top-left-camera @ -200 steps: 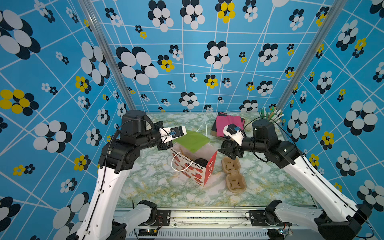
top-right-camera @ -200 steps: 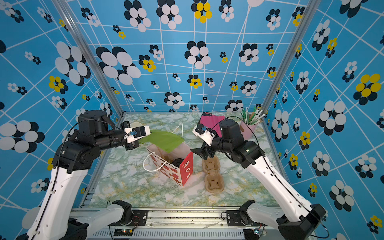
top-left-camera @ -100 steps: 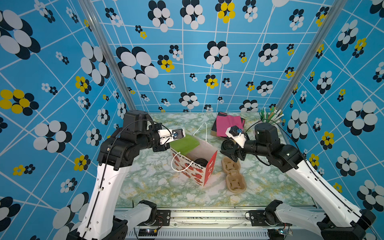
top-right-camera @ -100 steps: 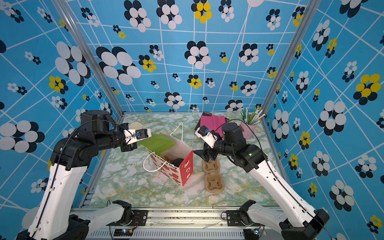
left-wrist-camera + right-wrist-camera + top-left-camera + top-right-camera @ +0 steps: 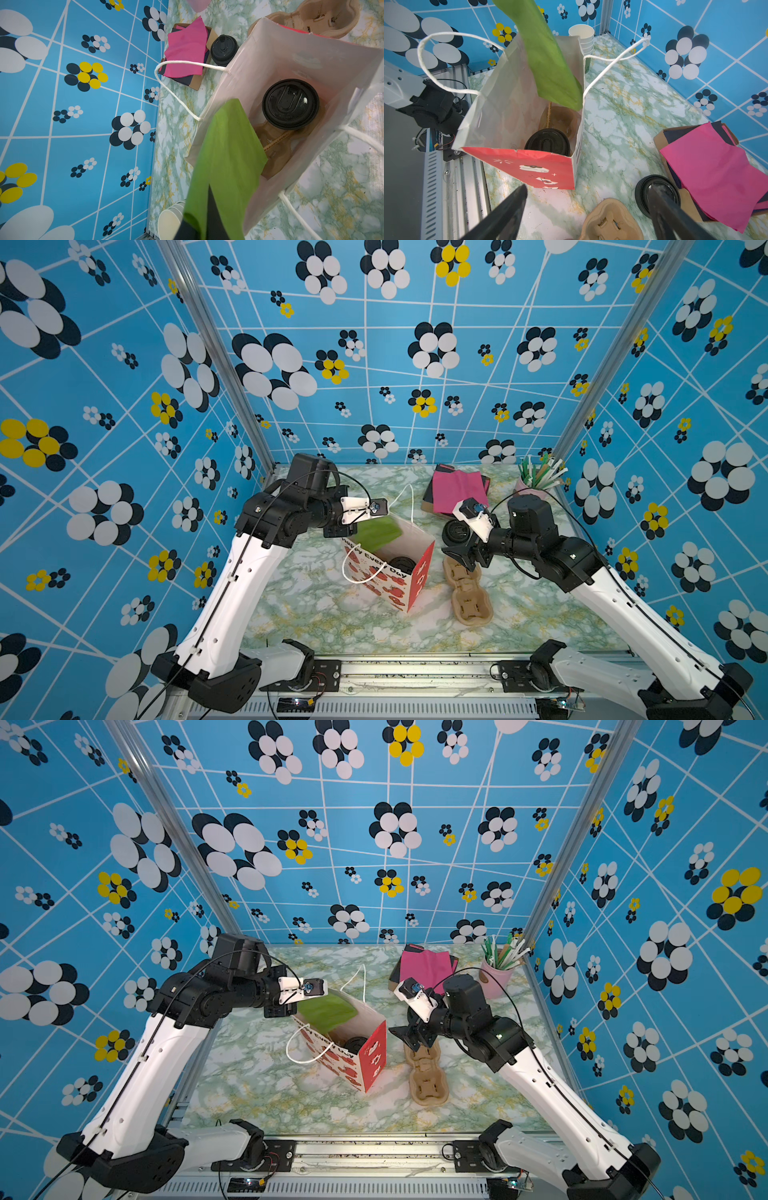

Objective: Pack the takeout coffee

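Nearest, a spare moulded-pulp cup carrier [image 5: 467, 593] lies flat on the marbled tabletop [image 5: 311, 614], just beside the red-and-white paper gift bag [image 5: 529, 168]. The bag stands upright with its mouth open and both rope handles splayed outward.

The takeout coffee [image 5: 290, 104] is already inside. Its black sip lid faces up from the bag's floor, and it seems to sit in a second pulp carrier [image 5: 558, 120], though the bag wall hides the cup's body. A thin brown stick, probably a stirrer, leans next to it.

The right gripper [image 5: 587, 189] hovers high beside the bag's red side, over the spare carrier, with its jaws wide and nothing between them. The left gripper [image 5: 349, 531] reaches in over the bag's far rim. Its jaws are pinched tight on a green napkin [image 5: 226, 162], which hangs down into the bag's mouth on the side away from the cup.

So the coffee looks packed and the step in hand is adding the napkin. Next, the left arm needs to lower the napkin past the rim, clear of the lid, and let go. The free right arm could steady the bag.

Further back are a stack of black lids [image 5: 224, 49], pink napkins [image 5: 455, 489], a pink cup of straws [image 5: 496, 977] and nested paper cups [image 5: 581, 35].
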Tool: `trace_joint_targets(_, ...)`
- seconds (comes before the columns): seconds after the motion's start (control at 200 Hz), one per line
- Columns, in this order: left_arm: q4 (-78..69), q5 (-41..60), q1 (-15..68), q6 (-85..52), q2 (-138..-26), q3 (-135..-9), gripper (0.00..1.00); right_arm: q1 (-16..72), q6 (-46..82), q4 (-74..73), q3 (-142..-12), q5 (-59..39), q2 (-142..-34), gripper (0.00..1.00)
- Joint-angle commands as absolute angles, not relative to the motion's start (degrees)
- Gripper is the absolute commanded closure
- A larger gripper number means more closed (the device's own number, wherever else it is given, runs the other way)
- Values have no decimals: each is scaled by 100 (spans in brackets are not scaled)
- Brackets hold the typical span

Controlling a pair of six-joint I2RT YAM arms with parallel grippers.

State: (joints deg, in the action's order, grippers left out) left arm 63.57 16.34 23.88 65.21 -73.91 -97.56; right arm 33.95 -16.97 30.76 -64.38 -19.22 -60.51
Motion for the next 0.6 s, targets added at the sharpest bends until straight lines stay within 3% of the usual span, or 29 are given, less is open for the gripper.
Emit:
trace_joint_targets(0.0, 6622, 1462, 2533, 6521, -7562, -9774, 100, 3386, -1501, 2837, -6313, -1800, -5955, 6)
trace_joint_targets(0.6, 6875, 1109, 2940, 6663, -8381, -9741, 100, 3392, -1468, 2792, -6058, -1714, -5845, 5)
